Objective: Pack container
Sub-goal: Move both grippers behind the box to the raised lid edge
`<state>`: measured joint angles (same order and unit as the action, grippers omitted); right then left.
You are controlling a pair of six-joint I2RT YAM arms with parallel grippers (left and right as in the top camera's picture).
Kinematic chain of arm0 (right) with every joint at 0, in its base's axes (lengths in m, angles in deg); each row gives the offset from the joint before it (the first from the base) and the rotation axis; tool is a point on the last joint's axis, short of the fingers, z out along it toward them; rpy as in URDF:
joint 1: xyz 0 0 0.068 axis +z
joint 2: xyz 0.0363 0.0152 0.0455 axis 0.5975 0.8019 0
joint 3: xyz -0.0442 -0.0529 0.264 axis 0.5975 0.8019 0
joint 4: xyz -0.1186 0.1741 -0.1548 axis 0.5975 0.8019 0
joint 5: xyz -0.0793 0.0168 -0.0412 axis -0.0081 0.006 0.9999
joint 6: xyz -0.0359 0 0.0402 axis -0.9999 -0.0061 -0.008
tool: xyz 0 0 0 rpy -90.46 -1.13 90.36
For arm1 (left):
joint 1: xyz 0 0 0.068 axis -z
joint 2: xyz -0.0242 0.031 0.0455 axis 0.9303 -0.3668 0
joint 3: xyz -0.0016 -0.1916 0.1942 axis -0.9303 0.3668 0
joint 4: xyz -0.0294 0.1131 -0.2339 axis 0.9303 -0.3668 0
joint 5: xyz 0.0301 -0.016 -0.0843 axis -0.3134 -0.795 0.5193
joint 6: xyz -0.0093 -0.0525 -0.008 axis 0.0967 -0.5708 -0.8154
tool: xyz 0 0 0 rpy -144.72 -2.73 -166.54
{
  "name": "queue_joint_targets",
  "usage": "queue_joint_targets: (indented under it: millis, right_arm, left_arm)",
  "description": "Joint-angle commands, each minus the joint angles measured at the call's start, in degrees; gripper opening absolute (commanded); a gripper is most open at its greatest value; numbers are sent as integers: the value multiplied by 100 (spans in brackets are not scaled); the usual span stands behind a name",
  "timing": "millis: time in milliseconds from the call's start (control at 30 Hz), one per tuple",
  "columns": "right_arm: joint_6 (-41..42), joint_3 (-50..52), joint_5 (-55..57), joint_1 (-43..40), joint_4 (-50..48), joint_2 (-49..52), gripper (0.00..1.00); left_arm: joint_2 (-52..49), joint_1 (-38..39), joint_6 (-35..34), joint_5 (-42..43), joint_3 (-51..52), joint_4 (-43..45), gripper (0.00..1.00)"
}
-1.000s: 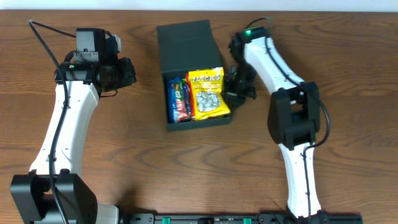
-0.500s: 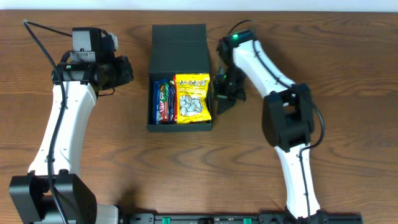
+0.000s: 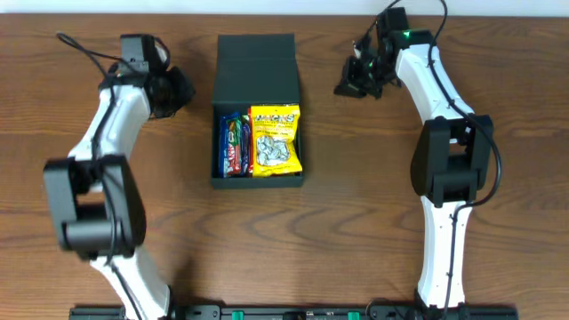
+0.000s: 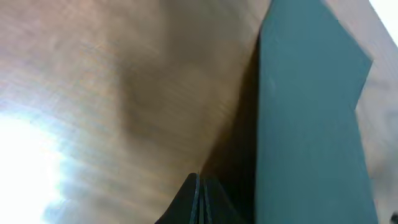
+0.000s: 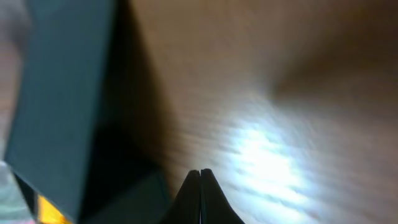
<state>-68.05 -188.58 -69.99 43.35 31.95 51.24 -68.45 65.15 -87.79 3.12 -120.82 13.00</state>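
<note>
Left gripper (image 4: 197,186): jaws pressed together, tips meeting, nothing pinched. Right gripper (image 5: 200,179): same, tips meeting and empty. Both wrist views are blurred, but each shows a dark teal panel of the container (image 3: 258,67) just to the inboard side of its tips, with bare worktop (image 3: 293,249) under them. From overhead, the left gripper (image 3: 172,89) sits off the container's left wall and the right gripper (image 3: 354,82) off its right wall. Both are level with the lid (image 3: 258,53) end, and neither touches the box. The container sits near the far edge of the worktop, a little left of centre. With the flap open, its long axis runs from far edge to near edge, hinge on the far side and tray opening on the near side. A yellow packet (image 3: 275,139) and a blue-and-red packet (image 3: 233,142) lie side by side in the tray and roughly fill it. My read: packing is about done and closing the lid is what's left. That move turns on the flap swinging toward the near edge about a left-right hinge line, so either arm must get behind it from the far side. The left gripper looks marginally nearer, but it's close. I can't tell whether the lid stands upright or leans back.
</note>
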Motion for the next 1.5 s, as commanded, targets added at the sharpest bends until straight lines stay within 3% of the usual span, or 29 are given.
queue_joint_targets:
  millis: [0, 200, 433, 700, 833, 1033, 1467]
  right_arm:
    - [140, -94, -389, -9, -308, 9, 1]
    - [404, -94, -1003, -4, -846, 225, 1]
    - [437, -94, -1126, 155, -874, 317, 1]
    - [588, -92, -1117, 369, -966, 374, 1]
    - [962, -92, -1694, 372, -1309, 656, 1]
    - [1438, -92, -2140, 374, -1635, 1054, 1]
    - [1591, -92, -3351, 422, -3012, 1137, 1]
  left_arm:
    - [-485, -39, -452, 162, -874, -190, 6]
    - [-1692, -35, -507, 551, -2492, -1425, 5]
    - [-1829, -79, -435, 457, -2634, -1705, 6]
    - [-2173, -116, -385, 1069, -2634, -1582, 6]
    - [-2441, -173, -461, 1742, -2636, -1266, 6]
    - [-2599, -190, -516, 1963, -2636, -1167, 6]
    - [-2638, -190, -728, 2538, -2636, -514, 6]
